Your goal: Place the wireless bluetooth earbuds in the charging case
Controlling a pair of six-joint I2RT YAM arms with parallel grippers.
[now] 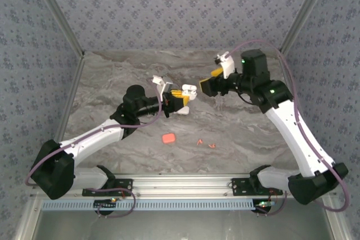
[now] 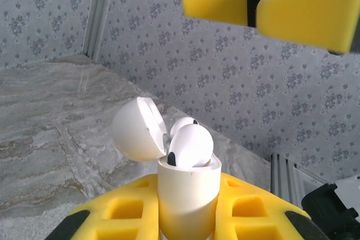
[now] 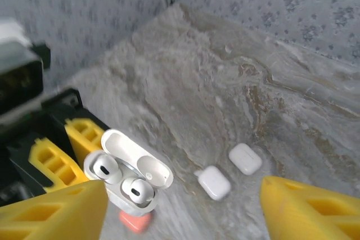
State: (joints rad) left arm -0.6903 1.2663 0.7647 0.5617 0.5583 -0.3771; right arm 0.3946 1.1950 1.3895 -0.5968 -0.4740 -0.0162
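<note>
Case (image 2: 187, 195) upright, left claw (image 1: 180, 100) (raised) clamping it

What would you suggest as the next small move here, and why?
Probably swing the right gripper onto the lid and tip it shut: both earbuds sit in the charging case, which the left gripper clamps, the lid stands open, and the right jaws are open and empty.
</note>
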